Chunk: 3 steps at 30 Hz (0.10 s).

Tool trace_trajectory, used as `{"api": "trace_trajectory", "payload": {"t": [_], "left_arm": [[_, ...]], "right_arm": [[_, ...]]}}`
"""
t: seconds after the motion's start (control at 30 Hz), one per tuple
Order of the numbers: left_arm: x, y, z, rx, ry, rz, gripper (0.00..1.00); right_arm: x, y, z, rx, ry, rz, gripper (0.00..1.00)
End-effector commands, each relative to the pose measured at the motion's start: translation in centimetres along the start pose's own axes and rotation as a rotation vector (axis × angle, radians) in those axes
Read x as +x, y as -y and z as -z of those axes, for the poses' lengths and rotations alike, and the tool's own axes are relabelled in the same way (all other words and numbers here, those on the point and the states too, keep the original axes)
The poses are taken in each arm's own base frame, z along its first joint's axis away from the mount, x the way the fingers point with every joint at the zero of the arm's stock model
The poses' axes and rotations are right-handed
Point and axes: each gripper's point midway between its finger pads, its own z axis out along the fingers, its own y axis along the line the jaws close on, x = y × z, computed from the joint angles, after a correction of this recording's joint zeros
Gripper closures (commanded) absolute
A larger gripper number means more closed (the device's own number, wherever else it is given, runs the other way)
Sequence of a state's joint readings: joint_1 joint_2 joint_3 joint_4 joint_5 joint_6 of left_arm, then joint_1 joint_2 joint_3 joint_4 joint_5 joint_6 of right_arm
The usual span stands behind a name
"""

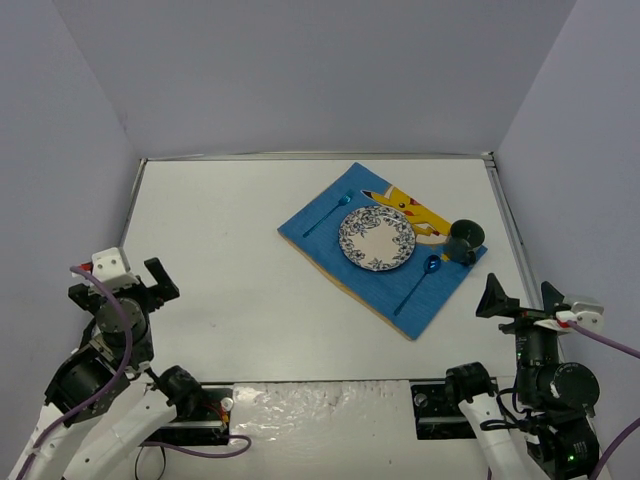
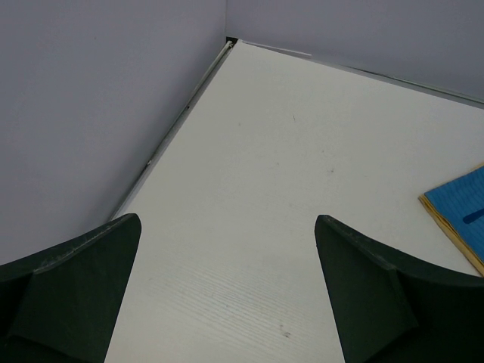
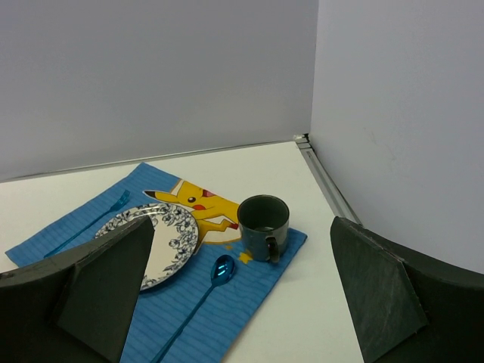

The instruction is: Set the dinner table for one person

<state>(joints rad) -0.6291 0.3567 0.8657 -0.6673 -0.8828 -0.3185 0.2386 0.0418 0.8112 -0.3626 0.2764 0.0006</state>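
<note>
The white dinner table [image 1: 230,250] carries a blue placemat [image 1: 330,245] with a yellow cartoon figure, right of centre. On the mat lie a floral plate [image 1: 377,238], a blue fork [image 1: 327,214] on its far left side, a blue spoon [image 1: 420,280] on its near right side and a dark mug [image 1: 465,238] at the right corner. My left gripper [image 1: 130,275] hovers open at the near left, far from the mat. My right gripper [image 1: 520,300] stands open at the near right, short of the mug [image 3: 263,224]. Neither holds anything.
Grey walls close the table on the left, back and right, with a metal strip [image 1: 510,230] along the right edge. The placemat's corner [image 2: 461,215] shows at the right of the left wrist view. Bare white tabletop [image 2: 257,197] lies under the left gripper.
</note>
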Motion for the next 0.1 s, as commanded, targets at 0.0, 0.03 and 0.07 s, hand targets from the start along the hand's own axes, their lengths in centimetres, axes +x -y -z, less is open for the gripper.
{"api": "trace_trajectory", "payload": {"t": [0.0, 0.03, 0.07], "left_arm": [[-0.84, 0.84, -0.57, 0.003, 0.016, 0.016, 0.03], [-0.79, 0.95, -0.61, 0.006, 0.013, 0.014, 0.03], [-0.76, 0.97, -0.68, 0.004, 0.01, 0.012, 0.03]], "right_arm": [[-2.05, -0.48, -0.6, -0.016, 0.071, -0.021, 0.0], [-2.05, -0.51, -0.63, -0.018, 0.071, -0.02, 0.0], [-2.11, -0.63, -0.66, -0.024, 0.071, -0.019, 0.0]]}}
